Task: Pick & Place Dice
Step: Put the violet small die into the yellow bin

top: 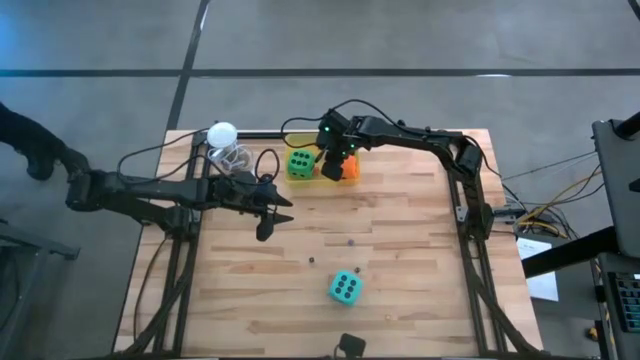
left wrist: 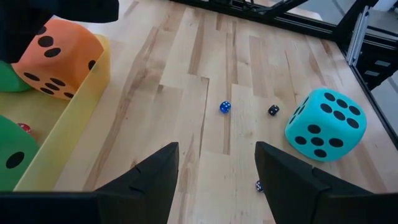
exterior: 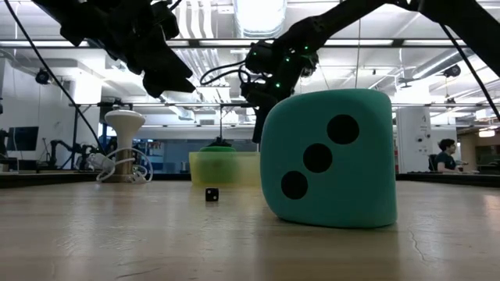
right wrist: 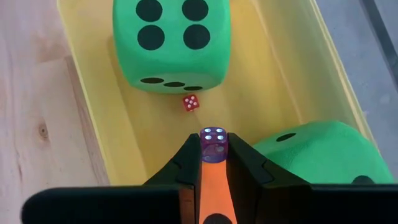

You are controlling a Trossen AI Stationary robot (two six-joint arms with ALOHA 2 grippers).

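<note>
A yellow tray (top: pixel 318 176) at the table's far edge holds a bright green die (top: pixel 299 163) and the orange die (top: pixel 348 169). In the right wrist view two green dice (right wrist: pixel 171 40) (right wrist: pixel 320 155) and a tiny red die (right wrist: pixel 191 102) lie in the tray (right wrist: pixel 112 134). My right gripper (right wrist: pixel 213 148) hangs over the tray, shut on a tiny purple die. The teal die (top: pixel 345 288) rests on the near part of the table. My left gripper (left wrist: pixel 214 168) is open and hovers left of centre (top: pixel 266 216), touching nothing. My right gripper pinches a tiny clear purple die (right wrist: pixel 213 140) between its two fingertips (right wrist: pixel 186 158). The fingers point down from above. The die is lifted clear, over the tray's inside, with the orange die (right wrist: pixel 214 186) showing below between the fingers.
Tiny dice lie loose on the wood: a blue one (left wrist: pixel 225 107), a black one (left wrist: pixel 273 110) and another (left wrist: pixel 258 185) near the teal die (left wrist: pixel 324 124). A white, waisted (top: pixel 221 133), flat-topped object stands on a wooden base at the far left corner, with cables beside it.
</note>
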